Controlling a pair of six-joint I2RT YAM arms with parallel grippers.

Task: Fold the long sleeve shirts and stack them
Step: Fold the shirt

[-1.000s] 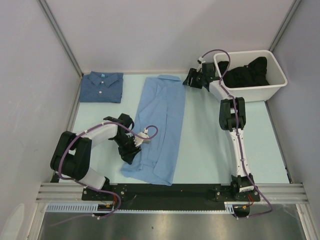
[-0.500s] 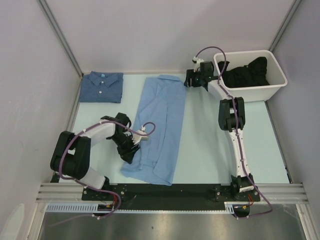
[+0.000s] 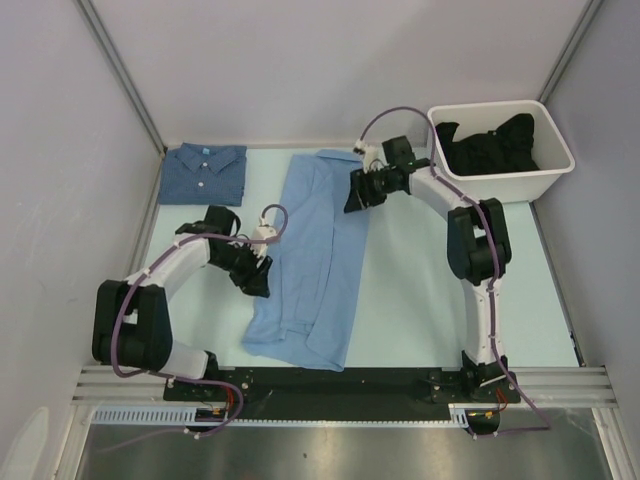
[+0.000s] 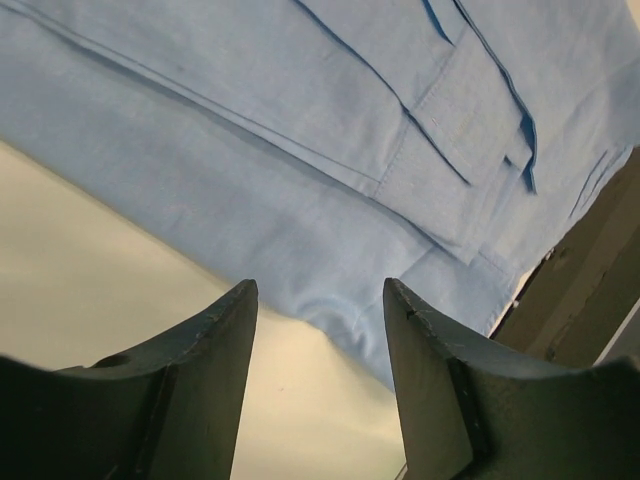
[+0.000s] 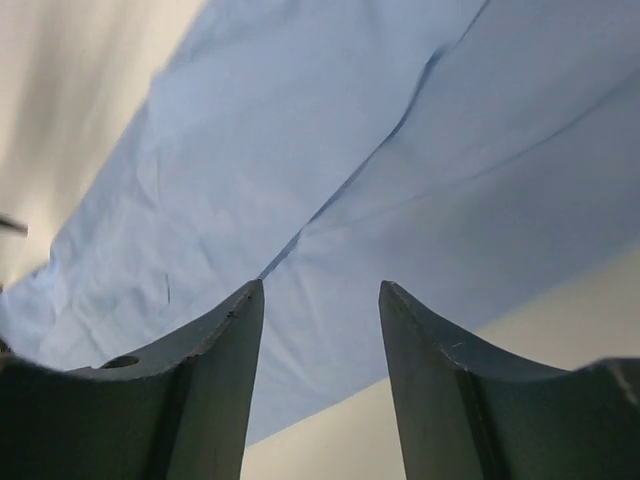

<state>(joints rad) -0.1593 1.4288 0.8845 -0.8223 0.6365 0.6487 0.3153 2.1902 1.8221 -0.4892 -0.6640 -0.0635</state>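
Looking at a light blue shirt laid out as a long strip mid-surface, long axis running near to far. Darker blue shirt already folded, parked at the far left corner. Left gripper just off the strip's left edge, toward the near half; right gripper over the right edge, toward the far end. Both roughly half open, holding nothing. So: one on each long side, cloth lying inward from each. Compared with a second ago: left gripper rose and moved a little farther away along the shirt's left edge, right gripper swung in from beside the bin at far right. Probably lining up to pinch both edges.
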